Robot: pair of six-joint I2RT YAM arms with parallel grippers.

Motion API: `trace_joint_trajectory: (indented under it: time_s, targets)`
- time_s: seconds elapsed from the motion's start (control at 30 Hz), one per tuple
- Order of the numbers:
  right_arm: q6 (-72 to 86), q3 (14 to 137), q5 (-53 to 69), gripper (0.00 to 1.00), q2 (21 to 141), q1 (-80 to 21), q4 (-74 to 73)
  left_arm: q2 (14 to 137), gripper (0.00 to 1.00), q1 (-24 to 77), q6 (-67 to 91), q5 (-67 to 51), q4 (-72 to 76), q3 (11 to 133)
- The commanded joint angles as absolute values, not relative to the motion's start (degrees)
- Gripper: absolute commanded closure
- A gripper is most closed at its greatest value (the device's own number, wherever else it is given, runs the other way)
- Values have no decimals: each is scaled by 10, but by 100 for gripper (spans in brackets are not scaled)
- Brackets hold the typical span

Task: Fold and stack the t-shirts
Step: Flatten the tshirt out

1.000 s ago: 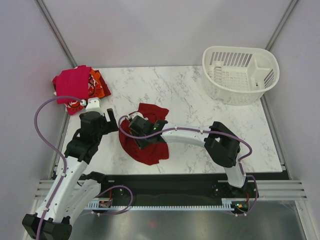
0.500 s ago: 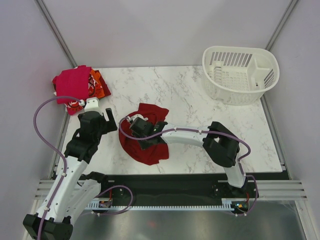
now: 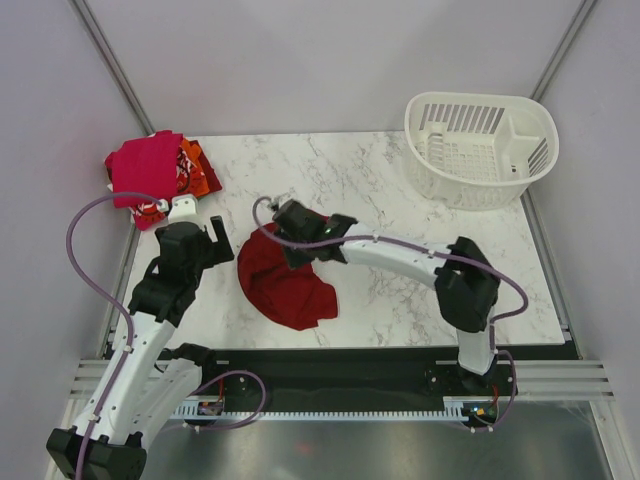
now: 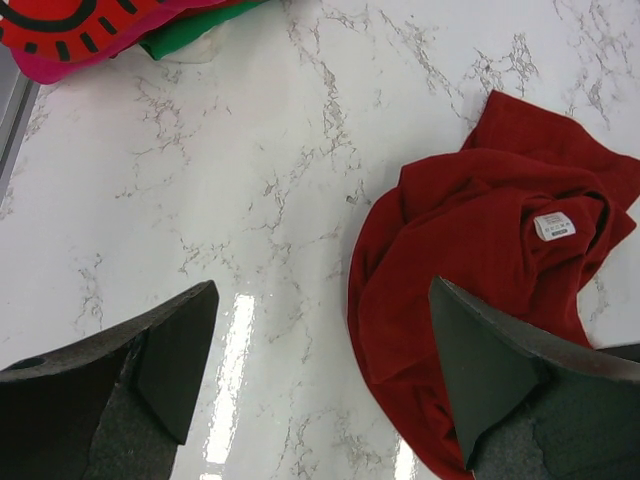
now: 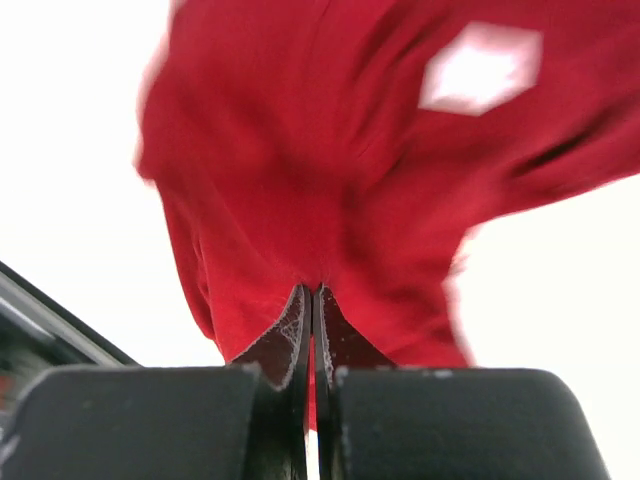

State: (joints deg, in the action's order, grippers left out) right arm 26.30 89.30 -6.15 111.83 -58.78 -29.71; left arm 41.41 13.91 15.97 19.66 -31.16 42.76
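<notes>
your right pincer (image 5: 312, 292) grips the crumpled dark red t-shirt (image 3: 285, 288), not yet folded. your left pincer (image 4: 320, 290) gapes wide, empty. other t-shirts (image 3: 145, 168) sit piled well left of the basket (image 3: 478, 96).

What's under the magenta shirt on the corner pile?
Under the magenta shirt, an orange shirt and a red printed one poke out at the edges. A green edge shows too. Anything else beneath is covered.
</notes>
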Motion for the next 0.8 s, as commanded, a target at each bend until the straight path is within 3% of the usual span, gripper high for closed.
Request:
trace_joint_trajectory:
  time_s: [0.0,0.13,0.4,0.57,0.77]
  targets:
    - [250,978,-95,100,974,-510,-315,408,7,135,144,210,-292,427]
    - [257,950,-139,100,863,-438,-331,407,9,135,137,180,-291,431]
    - [310,719,-147,100,709,-367,-363,467,15,164,134,14,-292,446]
    - [326,625,-157,100,641,-359,-372,513,15,305,160,32,-314,458]
    - [326,592,-196,100,595,-314,-390,558,21,447,257,51,-317,451]
